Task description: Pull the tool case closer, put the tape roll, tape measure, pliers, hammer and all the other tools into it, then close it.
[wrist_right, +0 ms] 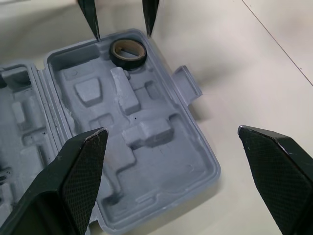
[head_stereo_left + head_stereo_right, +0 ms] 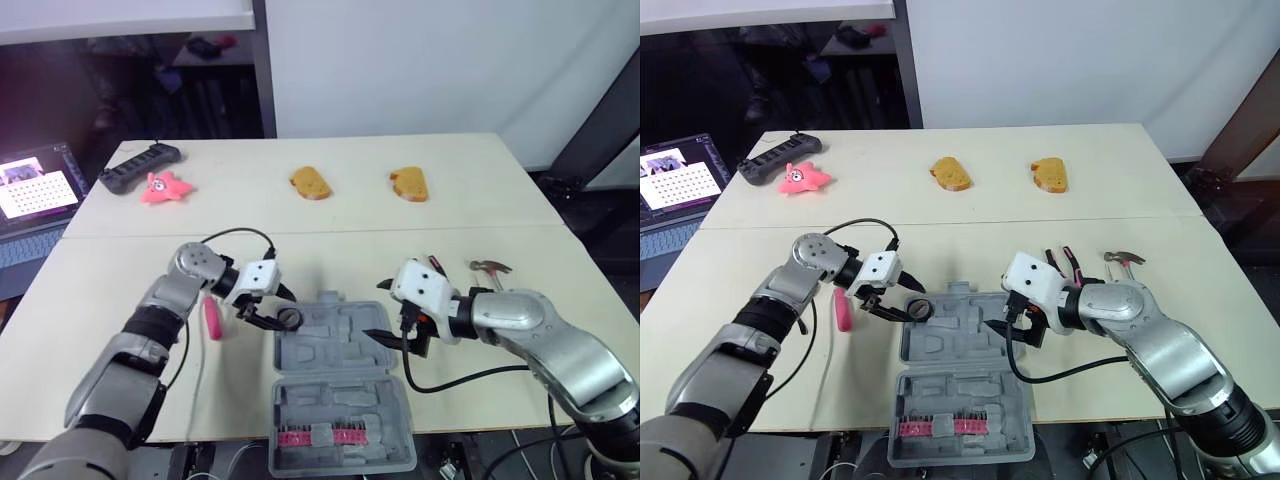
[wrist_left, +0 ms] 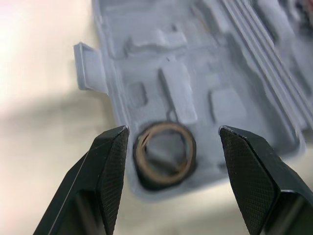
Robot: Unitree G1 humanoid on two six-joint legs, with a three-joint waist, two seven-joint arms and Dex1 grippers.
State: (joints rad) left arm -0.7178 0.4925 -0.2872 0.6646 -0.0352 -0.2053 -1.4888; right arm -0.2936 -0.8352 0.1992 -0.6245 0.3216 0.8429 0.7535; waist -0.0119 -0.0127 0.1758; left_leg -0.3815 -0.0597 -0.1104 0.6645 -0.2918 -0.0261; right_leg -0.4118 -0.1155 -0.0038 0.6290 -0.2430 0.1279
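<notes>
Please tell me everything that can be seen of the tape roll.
The tape roll is a small ring, black outside with a brown cardboard-like core. It lies in a corner pocket of the open grey tool case, hole facing upward. The left gripper is open, a finger on either side, apparently not gripping it.

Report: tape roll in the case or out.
In: the tape roll lies in a corner recess of the open tool case, left gripper open around it.

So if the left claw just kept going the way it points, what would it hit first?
Most likely the tape roll, lying in a corner pocket of the open tool case, straight ahead of the open left gripper. Depth is hard to judge, though.
</notes>
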